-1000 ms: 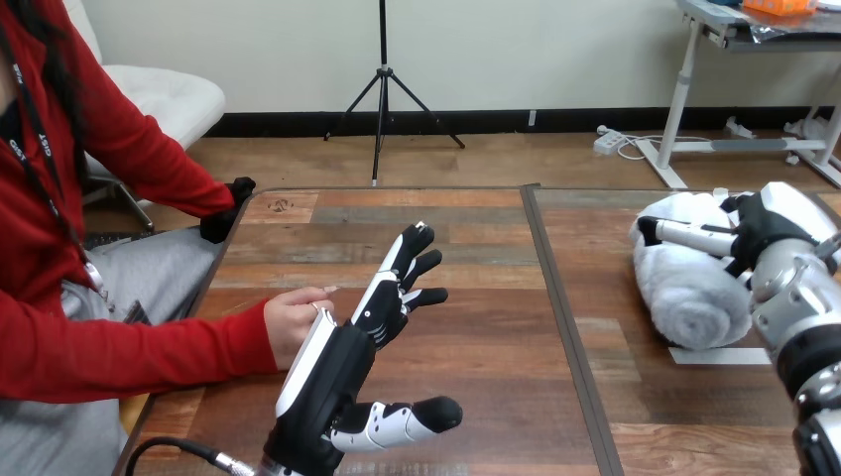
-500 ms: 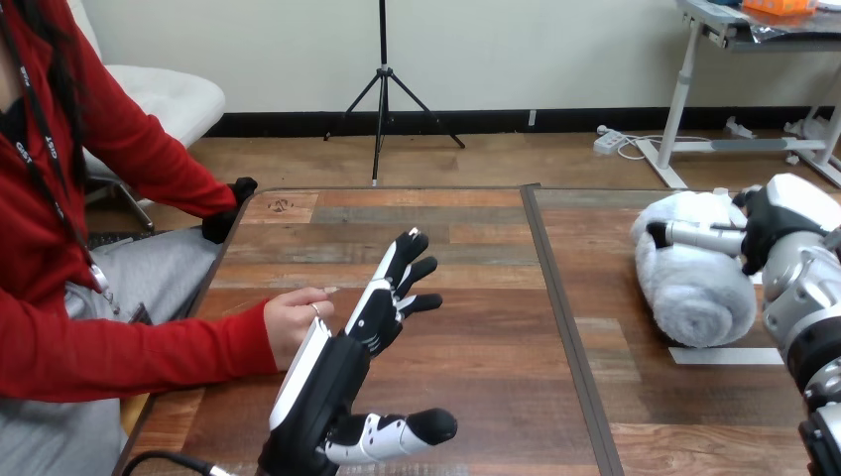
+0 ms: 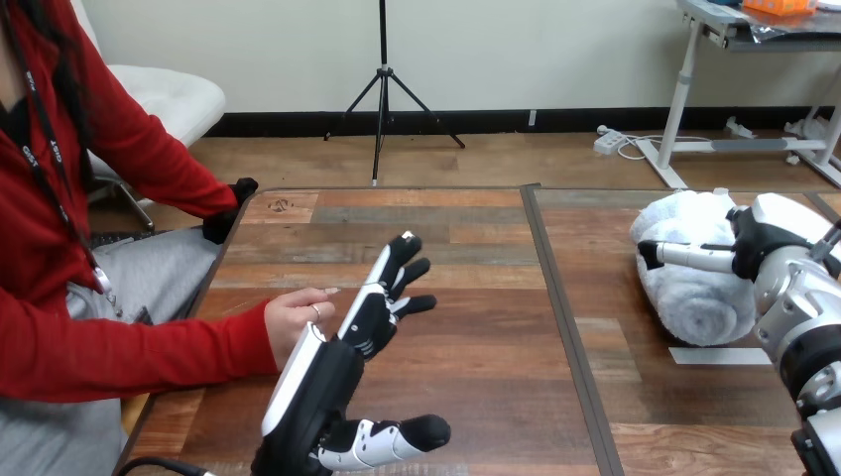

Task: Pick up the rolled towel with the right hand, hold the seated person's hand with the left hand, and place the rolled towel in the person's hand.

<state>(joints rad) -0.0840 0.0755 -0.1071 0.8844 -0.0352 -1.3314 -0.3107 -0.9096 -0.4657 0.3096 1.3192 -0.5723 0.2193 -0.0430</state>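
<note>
The rolled towel (image 3: 694, 297), pale grey and fluffy, lies on the wooden table (image 3: 476, 248) at the right. My right hand (image 3: 769, 233) sits at its right end, with one straight finger (image 3: 684, 256) laid across the top of the roll; the hand is open. My left hand (image 3: 317, 382) is raised over the table's near left part, open, fingers spread and pointing away from me. The person's hand (image 3: 293, 319) rests loosely curled on the table edge just left of my left hand, close to its back; I cannot tell if they touch.
A white strip of tape (image 3: 719, 355) lies on the table just in front of the towel. A dark seam (image 3: 555, 297) runs front to back between the two tabletops. The person's other arm ends at the table's far left corner (image 3: 226, 210).
My left hand has sunk a little toward the view's bottom, staying open beside the person's hand. My right hand drew slightly right, then settled lower across the towel. The towel has barely shifted.
</note>
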